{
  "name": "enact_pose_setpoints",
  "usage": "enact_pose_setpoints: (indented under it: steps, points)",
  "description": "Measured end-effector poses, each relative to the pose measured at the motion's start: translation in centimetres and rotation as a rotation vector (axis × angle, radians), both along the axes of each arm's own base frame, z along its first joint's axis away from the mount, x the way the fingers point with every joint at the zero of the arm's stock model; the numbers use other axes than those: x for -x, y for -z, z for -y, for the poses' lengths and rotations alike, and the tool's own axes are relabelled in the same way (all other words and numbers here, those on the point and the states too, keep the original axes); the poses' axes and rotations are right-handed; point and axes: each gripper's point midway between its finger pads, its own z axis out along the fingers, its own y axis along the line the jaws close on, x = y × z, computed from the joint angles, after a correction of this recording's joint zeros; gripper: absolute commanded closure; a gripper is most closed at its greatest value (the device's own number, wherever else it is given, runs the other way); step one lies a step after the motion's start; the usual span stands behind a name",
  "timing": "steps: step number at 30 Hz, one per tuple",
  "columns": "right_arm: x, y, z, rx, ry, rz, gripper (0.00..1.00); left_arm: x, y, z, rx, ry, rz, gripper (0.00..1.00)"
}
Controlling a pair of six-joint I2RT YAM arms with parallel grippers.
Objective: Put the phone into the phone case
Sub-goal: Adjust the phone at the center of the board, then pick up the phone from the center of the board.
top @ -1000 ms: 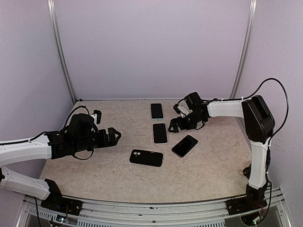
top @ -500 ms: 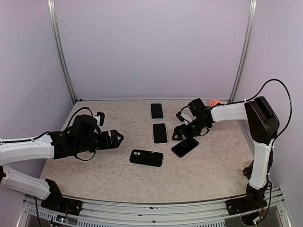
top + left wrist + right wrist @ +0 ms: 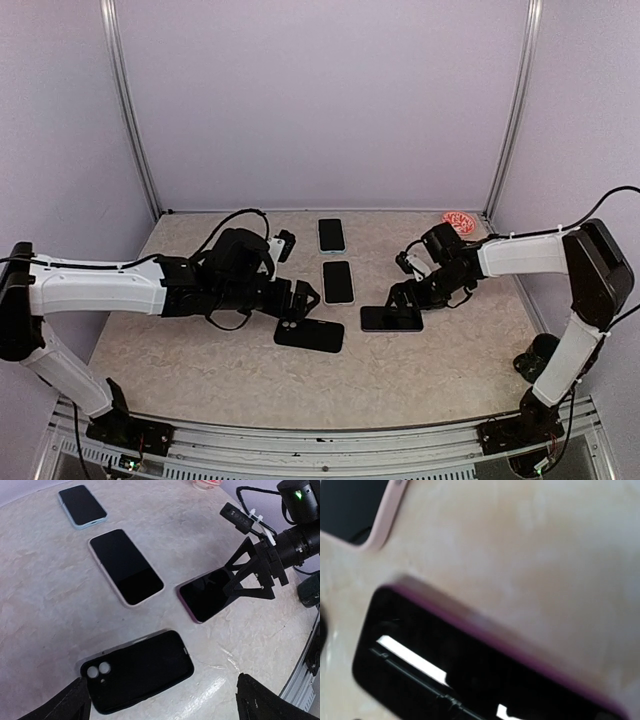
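Note:
The black phone case [image 3: 309, 334] lies flat with its camera holes to the left, and it also fills the bottom of the left wrist view [image 3: 137, 670]. My left gripper [image 3: 303, 297] hovers just behind it, open, its fingertips [image 3: 70, 705] spread wide on either side with nothing between them. A dark phone with a purple rim [image 3: 392, 319] lies right of the case. My right gripper [image 3: 402, 296] is low at that phone's far end, open [image 3: 246, 575]; whether it touches is unclear. The right wrist view is blurred and filled by this phone [image 3: 470, 670].
A phone in a pale pink case [image 3: 338, 281] lies mid-table, and a phone in a light blue case [image 3: 331, 235] behind it. A red-and-white round object [image 3: 459, 218] sits at the back right corner. Metal posts and walls close in the table.
My left arm reached far right to hover by the case. My right gripper moved toward the front and right, and the purple-rimmed phone turned from diagonal to lying crosswise.

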Motion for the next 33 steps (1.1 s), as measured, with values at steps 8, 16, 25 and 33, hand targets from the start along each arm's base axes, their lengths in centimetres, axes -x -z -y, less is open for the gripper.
enact_pose_setpoints:
  steps: [8, 16, 25, 33]
  points:
    - [1.3, -1.2, 1.4, -0.015, 0.043, 0.03, 0.01, -0.2, 0.4, 6.5, -0.081, 0.221, 0.043, 0.01]
    - [2.0, -3.1, 3.5, -0.061, 0.139, 0.073, 0.01, 2.0, 1.3, 11.2, -0.289, 0.586, 0.265, 0.01]
    - [2.1, -8.1, 3.7, -0.139, 0.157, 0.195, 0.01, -0.9, 5.8, 11.6, -0.509, 0.857, 0.418, 0.01]
    - [2.8, -8.4, 4.1, -0.144, 0.16, 0.208, 0.01, -4.5, 7.4, 15.1, -0.526, 0.997, 0.422, 0.01]
